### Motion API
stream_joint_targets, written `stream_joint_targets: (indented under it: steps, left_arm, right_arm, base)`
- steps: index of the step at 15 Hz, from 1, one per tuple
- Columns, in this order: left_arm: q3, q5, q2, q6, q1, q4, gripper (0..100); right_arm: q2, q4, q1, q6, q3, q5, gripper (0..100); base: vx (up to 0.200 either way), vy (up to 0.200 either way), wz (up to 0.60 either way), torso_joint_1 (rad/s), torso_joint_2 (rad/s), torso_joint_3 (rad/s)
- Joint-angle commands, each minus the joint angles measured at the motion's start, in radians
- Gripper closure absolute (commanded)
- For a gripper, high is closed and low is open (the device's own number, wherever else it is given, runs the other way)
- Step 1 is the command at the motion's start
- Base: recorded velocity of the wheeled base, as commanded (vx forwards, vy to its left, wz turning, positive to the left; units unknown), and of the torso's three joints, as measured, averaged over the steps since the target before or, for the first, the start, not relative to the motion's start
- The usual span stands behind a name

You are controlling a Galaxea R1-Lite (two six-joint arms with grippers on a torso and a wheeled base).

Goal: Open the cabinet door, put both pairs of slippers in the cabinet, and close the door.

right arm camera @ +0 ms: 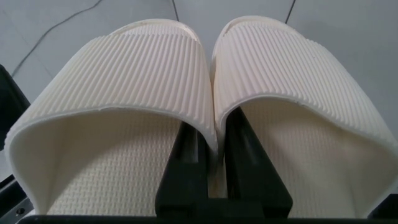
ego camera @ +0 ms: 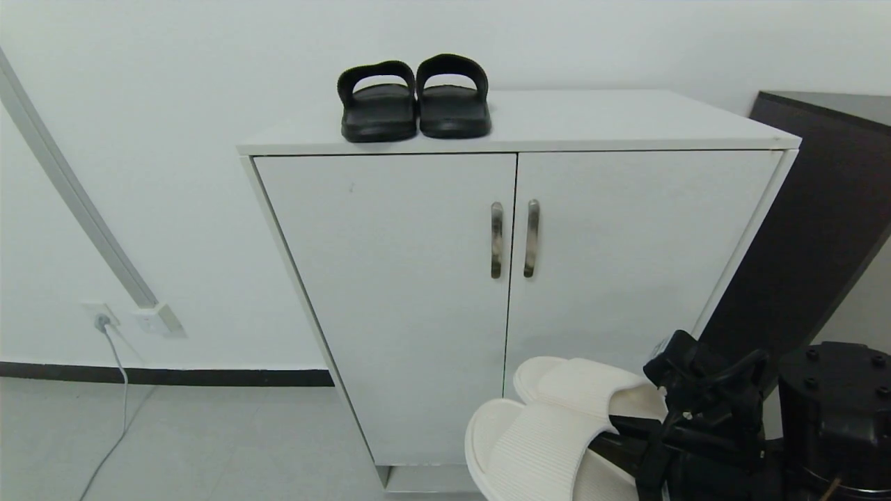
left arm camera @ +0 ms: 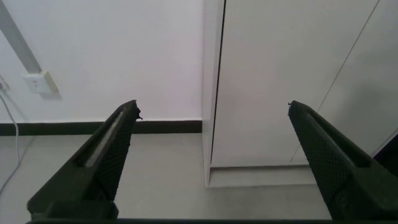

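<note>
A white two-door cabinet (ego camera: pixel 390 292) stands against the wall with both doors closed and two metal handles (ego camera: pixel 496 240) at the middle. A pair of black slippers (ego camera: pixel 414 101) sits on its top, toward the left. My right gripper (ego camera: pixel 630 424) is low in front of the right door, shut on a pair of white ribbed slippers (ego camera: pixel 550 431); in the right wrist view its fingers (right arm camera: pixel 186 168) pinch the two inner strap edges of the white slippers (right arm camera: pixel 205 106) together. My left gripper (left arm camera: pixel 211 112) is open and holds nothing, low down facing the cabinet's left bottom corner (left arm camera: pixel 214 168).
A dark cabinet (ego camera: pixel 821 229) stands right beside the white one on its right. On the left wall runs a cable duct (ego camera: pixel 69 188) down to a socket (ego camera: pixel 101 316) with a cable trailing onto the grey floor (ego camera: pixel 174 445).
</note>
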Motion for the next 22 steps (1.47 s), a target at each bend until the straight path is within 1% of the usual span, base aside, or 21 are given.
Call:
stream_joint_targets:
  steps: [1, 5, 7, 9, 10, 11, 12, 13, 14, 15, 16, 17, 18, 19, 20, 21, 22]
  left_arm:
    - [0.000, 0.000, 0.001, -0.001, 0.000, 0.001, 0]
    - [-0.002, 0.004, 0.001, 0.001, 0.000, 0.001, 0]
    - [-0.005, 0.000, 0.001, 0.002, 0.000, -0.002, 0]
    - [-0.009, 0.000, 0.003, 0.012, 0.000, -0.002, 0]
    - [-0.075, 0.001, 0.014, -0.004, 0.000, 0.000, 0]
    - [-0.207, -0.003, 0.070, -0.071, -0.006, 0.026, 0]
    - [-0.268, -0.020, 0.130, -0.097, -0.014, 0.043, 0]
    - [-0.301, -0.083, 0.210, -0.097, -0.023, 0.046, 0]
    - [-0.327, -0.184, 0.356, -0.097, -0.024, 0.016, 0]
    - [-0.333, -0.243, 0.468, -0.099, -0.026, -0.060, 0]
    - [-0.330, -0.292, 0.560, -0.100, -0.028, -0.160, 0]
    - [-0.327, -0.330, 0.626, -0.099, -0.031, -0.231, 0]
    - [-0.337, -0.387, 0.713, -0.096, -0.063, -0.307, 0]
    - [-0.368, -0.401, 0.787, -0.102, -0.138, -0.361, 0]
    - [-0.394, -0.401, 0.833, -0.105, -0.198, -0.385, 0]
    - [-0.459, -0.370, 0.922, -0.099, -0.322, -0.405, 0]
    - [-0.509, -0.310, 0.981, -0.099, -0.434, -0.405, 0]
  right_arm:
    - [0.000, 0.000, 0.000, 0.000, 0.002, 0.000, 100]
    - [-0.003, 0.000, 0.006, 0.000, 0.005, 0.000, 100]
    - [-0.010, -0.002, 0.006, 0.000, 0.008, 0.000, 100]
    - [-0.010, -0.020, 0.006, 0.000, 0.017, -0.001, 100]
    - [-0.010, -0.030, 0.006, 0.000, 0.020, 0.000, 100]
    - [-0.008, -0.033, 0.006, -0.002, 0.025, 0.000, 100]
    - [-0.008, -0.033, 0.006, -0.002, 0.025, 0.002, 100]
    - [-0.008, -0.033, 0.006, -0.002, 0.027, 0.003, 100]
    - [-0.008, -0.033, 0.006, -0.002, 0.028, 0.003, 100]
    - [-0.008, -0.033, 0.006, -0.002, 0.031, 0.005, 100]
    - [-0.006, -0.033, 0.006, -0.002, 0.033, 0.003, 100]
    - [-0.005, -0.033, 0.006, -0.002, 0.031, 0.000, 100]
    - [-0.003, -0.034, 0.006, -0.009, 0.030, 0.003, 100]
    - [0.003, -0.033, 0.008, -0.012, 0.031, 0.005, 100]
    - [0.009, -0.033, 0.008, -0.012, 0.033, 0.007, 100]
    - [0.017, -0.034, 0.010, -0.011, 0.033, 0.007, 100]
    - [0.018, -0.045, 0.010, -0.011, 0.033, 0.005, 100]
  base:
    - [0.000, 0.000, 0.00, -0.046, 0.44, 0.378]
    - [0.000, 0.000, 0.00, -0.024, 0.39, 0.369]
    - [0.000, 0.000, 0.00, 0.005, 0.11, 0.112]
    - [0.000, 0.000, 0.00, -0.001, 0.03, 0.021]
    - [0.000, 0.000, 0.00, 0.000, 0.00, 0.000]
    - [0.000, 0.000, 0.00, 0.000, 0.00, 0.000]
    - [0.000, 0.000, 0.00, 0.000, 0.00, 0.000]
    - [0.000, 0.000, 0.00, 0.000, 0.00, 0.000]
    - [0.000, 0.000, 0.00, 0.000, 0.00, 0.000]
    - [0.000, 0.000, 0.00, 0.000, 0.00, 0.000]
    - [0.000, 0.000, 0.00, 0.000, 0.00, 0.000]
    - [0.000, 0.000, 0.00, 0.000, 0.00, 0.000]
    - [0.000, 0.000, 0.00, 0.000, 0.00, 0.000]
    - [0.000, 0.000, 0.00, 0.000, 0.00, 0.000]
    - [0.000, 0.000, 0.00, 0.000, 0.00, 0.000]
    - [0.000, 0.000, 0.00, 0.000, 0.00, 0.000]
    - [0.000, 0.000, 0.00, 0.000, 0.00, 0.000]
